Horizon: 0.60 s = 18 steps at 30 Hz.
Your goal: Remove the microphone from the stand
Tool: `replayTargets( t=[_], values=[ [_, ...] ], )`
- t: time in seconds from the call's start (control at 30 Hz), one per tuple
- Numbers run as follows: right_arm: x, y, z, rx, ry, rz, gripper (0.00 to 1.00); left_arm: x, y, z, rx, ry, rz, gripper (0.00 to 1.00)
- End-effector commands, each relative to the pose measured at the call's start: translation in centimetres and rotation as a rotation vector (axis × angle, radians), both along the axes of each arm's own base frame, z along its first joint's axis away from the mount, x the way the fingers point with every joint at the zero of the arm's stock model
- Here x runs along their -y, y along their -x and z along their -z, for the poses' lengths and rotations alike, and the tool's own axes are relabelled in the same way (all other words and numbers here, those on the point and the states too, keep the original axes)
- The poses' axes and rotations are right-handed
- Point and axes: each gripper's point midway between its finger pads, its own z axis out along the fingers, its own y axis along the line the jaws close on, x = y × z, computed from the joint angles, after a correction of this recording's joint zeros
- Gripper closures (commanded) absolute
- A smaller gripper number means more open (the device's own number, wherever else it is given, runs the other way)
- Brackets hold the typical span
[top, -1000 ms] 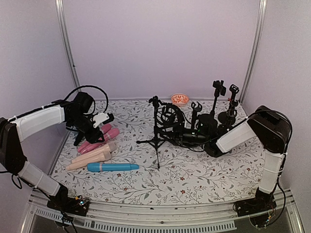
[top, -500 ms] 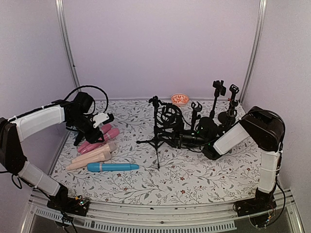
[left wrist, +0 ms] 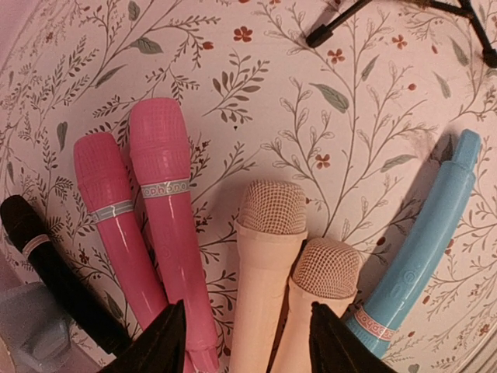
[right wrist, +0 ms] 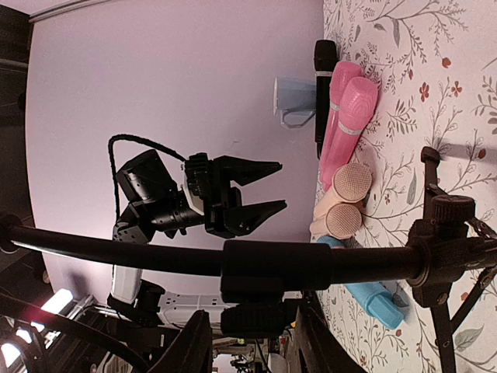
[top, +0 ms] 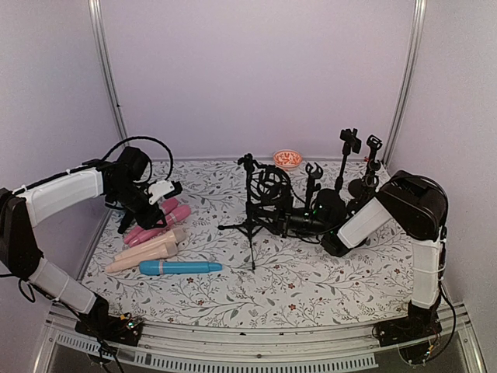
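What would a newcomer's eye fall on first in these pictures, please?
Probably the bright microphones lying side by side at the left of the table: two pink microphones, two beige microphones and a blue microphone, under the open left gripper. Then the tangle of black stands mid-table, where the right gripper reaches in at the black microphone.

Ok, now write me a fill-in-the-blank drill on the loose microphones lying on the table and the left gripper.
1. The left wrist view shows ___ pink microphones lying side by side.
2. Next to the beige microphones, on the side away from the pink ones, lies one ___ microphone.
3. The left gripper hovers above them with its jaws ___.

Missing words: two; blue; open.
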Motion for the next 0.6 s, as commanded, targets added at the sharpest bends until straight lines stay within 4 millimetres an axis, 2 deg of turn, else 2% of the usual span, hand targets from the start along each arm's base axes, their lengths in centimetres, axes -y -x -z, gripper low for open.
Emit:
replayTargets(
  t=[0.0,0.17,0.4,0.57],
  values=[
    [0.1,-1.4,-1.2,0.037,-0.042,0.034,0.62,0.6,-0.3,-1.2,0.028,0.011,0.02,0.44],
    [0.0,-1.7,-0.9,0.039,-0.041,0.039,0.64,0.5,-0.2,-1.1,0.026,0.006,0.019,0.44],
    [0.4,-1.5,-0.3,0.042,-0.022,0.044,0.87,0.5,0.0,-0.9,0.022,0.003,0.021,0.44],
    [0.7,-1.1,0.1,0.055,0.013,0.044,0.93,0.5,0.0,-0.9,0.019,0.005,0.019,0.44]
  ],
)
